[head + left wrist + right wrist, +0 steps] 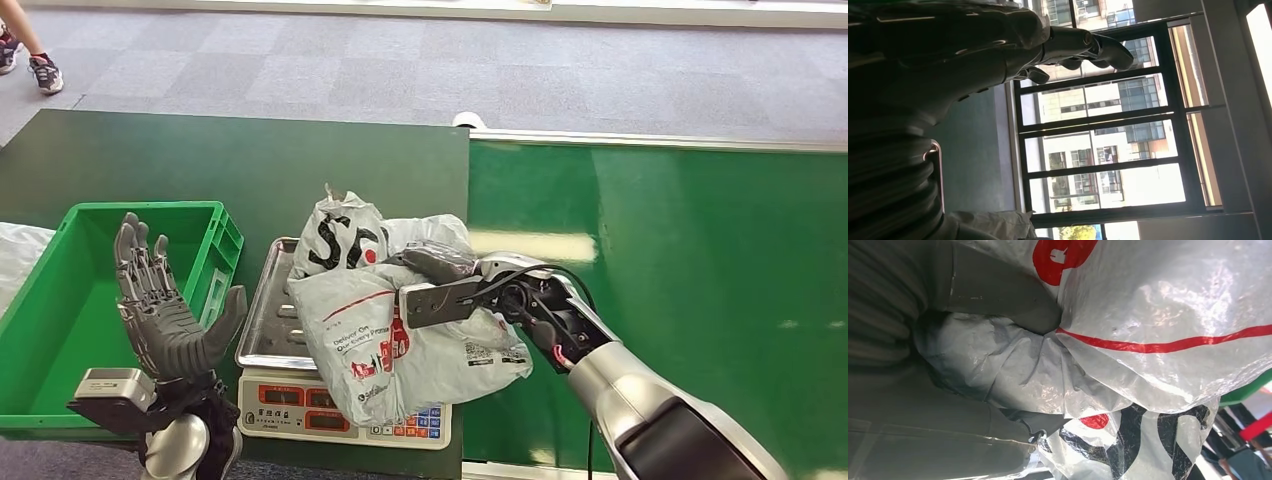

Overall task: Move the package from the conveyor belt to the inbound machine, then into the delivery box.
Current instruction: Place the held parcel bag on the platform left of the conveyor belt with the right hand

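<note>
A grey plastic mail package [390, 330] with red and black print lies on the steel pan of the scale [262, 310], hanging over its front and right side. My right hand [450, 272] grips the package from the right; in the right wrist view its thumb [1008, 297] presses into the crumpled plastic [1158, 315]. My left hand [160, 300] is raised, palm up, fingers spread and holding nothing, beside the green delivery box [60, 330]. The left wrist view shows its fingers [1083, 47] against windows.
The green conveyor belt [690, 300] runs on the right, with a metal rail behind it. The scale's display panel [330, 410] faces me. A white bag [15, 255] lies left of the box. A person's shoe [45, 72] shows at the far left on the carpet.
</note>
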Controlling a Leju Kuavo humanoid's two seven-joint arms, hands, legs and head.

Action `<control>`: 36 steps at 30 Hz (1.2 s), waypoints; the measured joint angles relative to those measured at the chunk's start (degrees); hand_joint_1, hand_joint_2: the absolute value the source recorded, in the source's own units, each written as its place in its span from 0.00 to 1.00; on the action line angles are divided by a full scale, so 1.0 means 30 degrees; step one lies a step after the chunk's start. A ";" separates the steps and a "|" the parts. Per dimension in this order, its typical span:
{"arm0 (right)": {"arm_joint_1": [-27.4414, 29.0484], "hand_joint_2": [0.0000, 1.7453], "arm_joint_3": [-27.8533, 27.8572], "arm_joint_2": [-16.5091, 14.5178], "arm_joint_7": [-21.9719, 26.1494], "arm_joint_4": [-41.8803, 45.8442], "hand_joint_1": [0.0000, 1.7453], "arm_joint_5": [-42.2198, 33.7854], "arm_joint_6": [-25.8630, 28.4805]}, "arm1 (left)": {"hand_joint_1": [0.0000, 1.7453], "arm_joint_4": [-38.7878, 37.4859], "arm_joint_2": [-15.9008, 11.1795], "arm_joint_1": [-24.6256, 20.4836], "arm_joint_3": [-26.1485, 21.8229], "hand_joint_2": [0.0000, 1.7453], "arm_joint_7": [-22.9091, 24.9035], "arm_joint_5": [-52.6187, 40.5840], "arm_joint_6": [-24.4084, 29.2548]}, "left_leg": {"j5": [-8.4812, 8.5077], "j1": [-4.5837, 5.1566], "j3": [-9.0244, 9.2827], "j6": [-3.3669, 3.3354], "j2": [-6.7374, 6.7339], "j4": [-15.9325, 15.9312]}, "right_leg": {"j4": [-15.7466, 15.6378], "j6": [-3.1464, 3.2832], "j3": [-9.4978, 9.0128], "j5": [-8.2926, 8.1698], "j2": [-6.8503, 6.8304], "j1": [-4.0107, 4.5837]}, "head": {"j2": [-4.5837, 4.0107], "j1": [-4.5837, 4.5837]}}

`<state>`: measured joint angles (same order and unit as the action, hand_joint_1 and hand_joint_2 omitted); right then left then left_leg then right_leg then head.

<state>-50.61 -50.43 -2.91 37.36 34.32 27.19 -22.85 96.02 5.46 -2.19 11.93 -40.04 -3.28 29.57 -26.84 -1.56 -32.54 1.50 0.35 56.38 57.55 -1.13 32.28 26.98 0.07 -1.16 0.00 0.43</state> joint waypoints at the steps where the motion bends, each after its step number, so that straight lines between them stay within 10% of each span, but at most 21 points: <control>1: 0.0013 1.00 -0.0049 -0.0015 0.0058 0.0000 1.00 -0.0082 -0.0011 | 0.00 0.0000 0.0000 0.0000 -0.0002 1.00 0.0000 0.0005 -0.0029 | 0.0000 0.0000 0.0000 0.0000 0.0000 0.0000 | 0.0000 0.0000 0.0000 0.0000 0.0000 0.0000 | 0.0000 0.0000; 7: 0.0090 1.00 -0.0309 -0.0056 0.0077 0.0000 0.94 -0.0126 0.0153 | 0.00 0.0002 -0.0006 0.0009 -0.0007 1.00 0.0000 0.0007 -0.0084 | 0.0000 0.0000 0.0000 0.0000 -0.0001 0.0000 | 0.0000 0.0000 -0.0001 0.0000 0.0000 0.0000 | 0.0000 0.0002; 11: 0.0113 1.00 -0.0701 -0.0195 -0.0739 0.0000 0.00 0.0983 0.2209 | 0.00 0.0113 0.0000 0.0152 -0.0022 1.00 0.0000 -0.0046 -0.0140 | 0.0000 0.0000 -0.0001 0.0000 -0.0003 0.0000 | 0.0000 0.0000 -0.0002 0.0000 0.0000 0.0001 | 0.0000 0.0002; 22: 0.0104 1.00 -0.2510 -0.0563 -0.2127 0.0036 0.00 0.4030 0.7794 | 0.00 0.0597 0.0000 0.0681 -0.0129 1.00 0.0000 -0.0208 -0.0136 | 0.0000 0.0000 0.0000 0.0000 -0.0002 0.0000 | 0.0000 0.0000 0.0000 0.0001 0.0001 0.0000 | 0.0000 0.0002; 36: 0.1142 1.00 -0.1559 -0.0304 -0.0062 0.1952 0.00 0.1247 0.8672 | 0.00 0.0590 0.0000 0.0749 -0.0188 1.00 0.0000 -0.0286 -0.0559 | 0.0000 0.0000 0.0003 0.0000 -0.0003 0.0000 | 0.0000 0.0001 0.0007 0.0001 0.0001 0.0000 | 0.0000 0.0000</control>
<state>-47.18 -55.11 -3.83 37.17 40.17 30.93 3.17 97.79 5.46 0.06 11.37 -40.04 -4.14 27.89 -26.84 -1.56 -32.53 1.50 0.34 56.38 57.55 -1.13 32.30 26.99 0.07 -1.16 0.00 0.43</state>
